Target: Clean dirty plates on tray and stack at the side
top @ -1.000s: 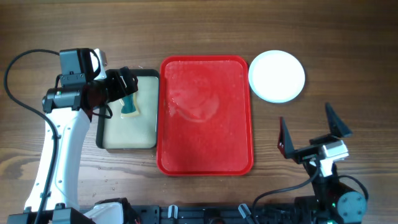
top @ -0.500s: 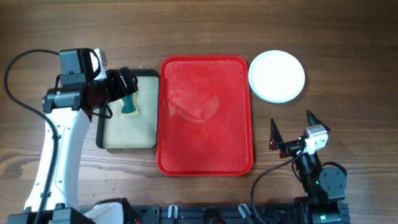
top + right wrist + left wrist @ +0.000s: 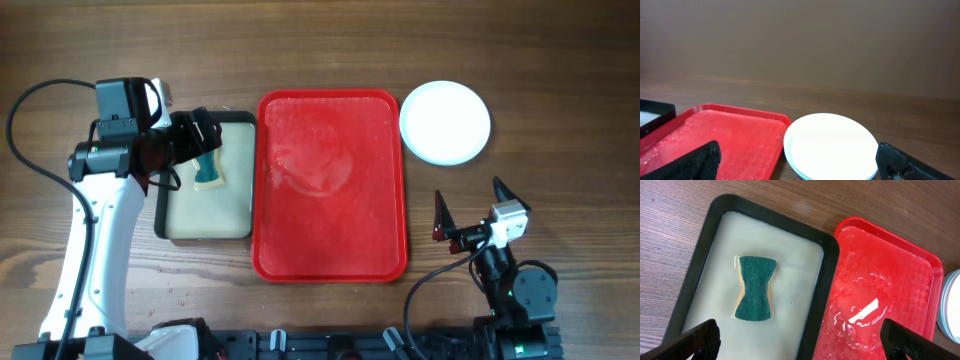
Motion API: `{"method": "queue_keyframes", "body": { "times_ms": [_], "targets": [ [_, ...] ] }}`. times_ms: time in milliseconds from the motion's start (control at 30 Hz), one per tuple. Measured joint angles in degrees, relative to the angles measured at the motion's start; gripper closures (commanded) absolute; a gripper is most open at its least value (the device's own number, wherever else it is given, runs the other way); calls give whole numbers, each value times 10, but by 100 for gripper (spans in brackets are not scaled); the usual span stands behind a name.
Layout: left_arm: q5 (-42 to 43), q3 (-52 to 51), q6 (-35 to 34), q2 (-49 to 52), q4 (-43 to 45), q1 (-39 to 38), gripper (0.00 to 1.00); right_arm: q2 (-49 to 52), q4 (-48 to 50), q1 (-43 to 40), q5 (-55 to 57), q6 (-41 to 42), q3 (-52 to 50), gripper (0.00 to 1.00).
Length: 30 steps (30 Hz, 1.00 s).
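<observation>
The red tray [image 3: 330, 255] lies in the middle of the table, wet and with no plates on it; it also shows in the left wrist view [image 3: 920, 280] and the right wrist view [image 3: 715, 135]. The plates [image 3: 445, 122] sit in one stack on the table to the tray's right, a white one on top, pale blue rims below in the right wrist view [image 3: 832, 145]. My left gripper [image 3: 205, 135] is open and empty above the black-rimmed tray. My right gripper [image 3: 470, 215] is open and empty, near the front edge, south of the stack.
A black-rimmed tray [image 3: 160, 215] with a beige inside lies left of the red tray. A green and yellow sponge [image 3: 208, 170] lies in it, also in the left wrist view [image 3: 756, 287]. Wooden table [image 3: 320, 45] all around.
My right arm moved down toward the table between one second and half a second ago, and has stayed still since. The left arm has not moved.
</observation>
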Motion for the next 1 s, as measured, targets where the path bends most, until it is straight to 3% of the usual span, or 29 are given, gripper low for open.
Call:
{"method": "queue_keyframes", "body": {
  "times_ms": [500, 800, 1000],
  "targets": [
    [0, 0, 0, -36, -1, 0, 0, 0, 0, 0, 0, 0, 0, 0],
    [-18, -2, 0, -349, 0, 0, 0, 0, 0, 0, 0, 0, 0, 0],
    [-22, -148, 0, -577, -2, 0, 0, -1, 0, 0, 0, 0, 0, 0]
  ]
}}
